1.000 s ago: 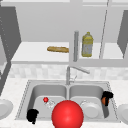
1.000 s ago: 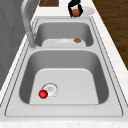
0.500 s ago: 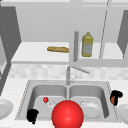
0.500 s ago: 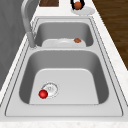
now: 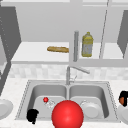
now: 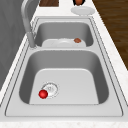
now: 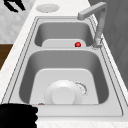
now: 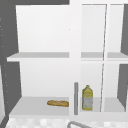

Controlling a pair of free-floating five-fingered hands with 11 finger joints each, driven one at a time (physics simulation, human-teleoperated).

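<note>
My right hand hovers at the far right of the counter, its fingers curled round a small brown object. It hangs just above a white plate beside the sink; in the left side view the same hand sits over that plate. My left hand idles at the sink's front left corner with relaxed fingers, holding nothing, and appears as the far hand in the right side view. The right basin holds a white plate with a brown bit at its edge.
A small red ball lies by the left basin's drain. A large red sphere sits at the sink's front rim. The faucet rises between the basins. Another plate rests on the left counter. The shelf carries a baguette and a yellow bottle.
My right hand has carried the brown object rightwards, from above the right basin to above the plate on the right counter. The left hand has stayed still.
</note>
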